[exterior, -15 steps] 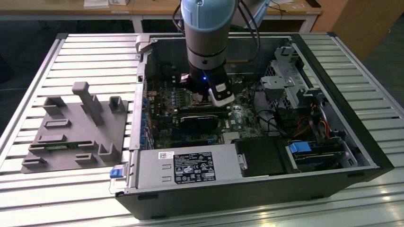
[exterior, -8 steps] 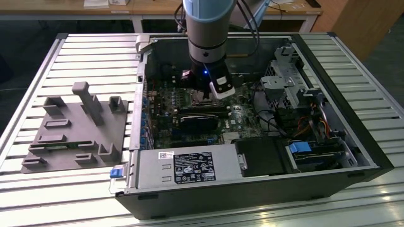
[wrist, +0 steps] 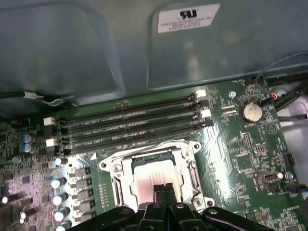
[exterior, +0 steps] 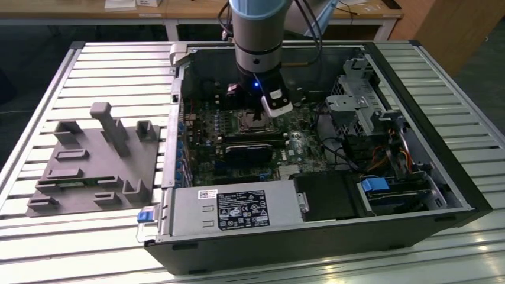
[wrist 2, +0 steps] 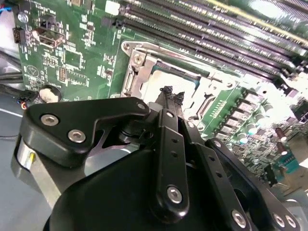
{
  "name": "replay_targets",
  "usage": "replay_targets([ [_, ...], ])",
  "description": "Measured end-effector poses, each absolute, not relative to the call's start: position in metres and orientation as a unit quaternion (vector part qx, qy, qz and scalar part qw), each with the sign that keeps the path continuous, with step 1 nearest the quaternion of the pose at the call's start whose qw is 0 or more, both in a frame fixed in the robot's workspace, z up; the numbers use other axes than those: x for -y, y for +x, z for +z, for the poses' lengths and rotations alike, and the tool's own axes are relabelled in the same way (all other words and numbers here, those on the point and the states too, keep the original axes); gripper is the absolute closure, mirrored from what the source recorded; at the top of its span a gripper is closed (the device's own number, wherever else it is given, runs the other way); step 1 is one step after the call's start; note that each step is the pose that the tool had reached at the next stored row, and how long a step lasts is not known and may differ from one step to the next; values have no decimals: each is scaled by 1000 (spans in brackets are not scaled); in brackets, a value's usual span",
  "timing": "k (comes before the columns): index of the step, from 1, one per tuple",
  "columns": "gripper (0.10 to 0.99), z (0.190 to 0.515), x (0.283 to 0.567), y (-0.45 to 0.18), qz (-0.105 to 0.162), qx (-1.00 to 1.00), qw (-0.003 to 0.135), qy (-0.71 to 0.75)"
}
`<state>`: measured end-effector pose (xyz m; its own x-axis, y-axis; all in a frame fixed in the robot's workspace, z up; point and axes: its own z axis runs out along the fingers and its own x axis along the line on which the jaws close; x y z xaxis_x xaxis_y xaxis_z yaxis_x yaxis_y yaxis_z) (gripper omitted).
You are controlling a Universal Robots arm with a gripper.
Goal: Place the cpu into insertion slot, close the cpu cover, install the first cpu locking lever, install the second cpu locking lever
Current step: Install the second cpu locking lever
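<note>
Scanning from the exterior view's left: a grey plastic fixture tray (exterior: 93,163) sits on the slatted table (exterior: 47,236), well apart from the work. Next comes the open computer case (exterior: 316,148), lying on its side with the green motherboard (exterior: 236,148) facing up. The arm (exterior: 256,35) comes straight down into the case, and its gripper (exterior: 258,112) hangs right over the insertion slot (exterior: 254,122) near the middle of the board. Farther to the exterior view's right sit the drive cage (exterior: 355,100) and a blue-tabbed drive bay (exterior: 379,184).

In the first wrist view the slot (wrist: 153,171) shows a silver frame around a pale square top, which looks like the cpu (wrist: 153,179) already seated, with the cpu cover (wrist: 144,161) lying flat around it. Whether the cover is fully latched cannot be told. Memory slots (wrist: 134,122) run in long rows just beyond the socket, parallel to its far edge.

The gripper (wrist: 163,188) has its fingers pressed together, tips meeting with no gap and nothing between them. In the second wrist view those tips (wrist 2: 172,92) point at the near edge of the socket frame (wrist 2: 144,72). Key relation: the socket lies directly below and just ahead of the closed fingertips, near but contact cannot be confirmed. Lever positions along the frame sides are too unclear to call.
</note>
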<state>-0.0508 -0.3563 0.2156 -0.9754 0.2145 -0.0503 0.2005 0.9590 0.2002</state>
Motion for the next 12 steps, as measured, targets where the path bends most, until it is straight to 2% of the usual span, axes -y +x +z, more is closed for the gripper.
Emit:
replay_targets([
  [12, 980, 216, 352, -51, 87, -990, 37, 105],
])
